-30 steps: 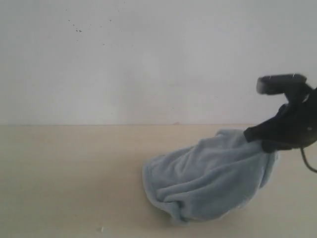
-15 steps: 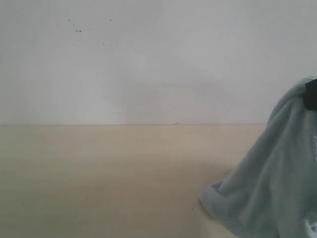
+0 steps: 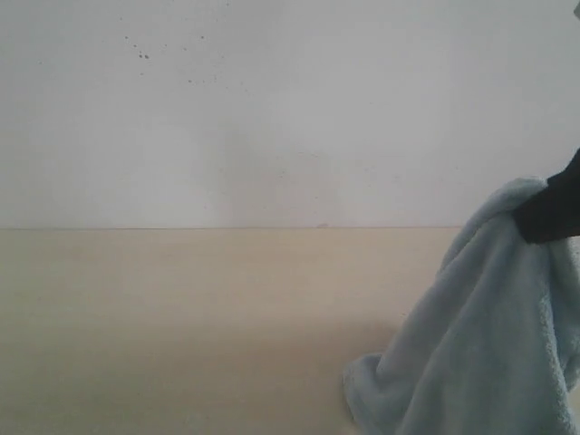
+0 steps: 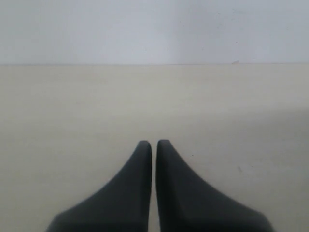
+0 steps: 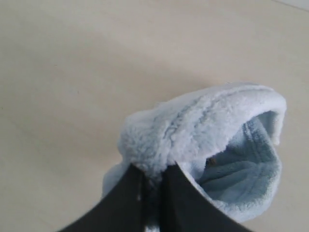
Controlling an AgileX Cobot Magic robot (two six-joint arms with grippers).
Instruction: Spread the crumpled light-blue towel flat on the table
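My right gripper [image 5: 153, 175] pinches the soft, limp towel [image 3: 489, 335], possibly at its hem. My closed, empty left gripper [image 4: 153, 145] should take a corner.

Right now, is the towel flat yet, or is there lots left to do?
Done: the right hand grips an edge of the towel, raised above the table. In hand: the towel hangs bunched, its lower end seemingly resting on the table. Left: all the spreading; nothing lies flat yet. The left hand is shut and empty.
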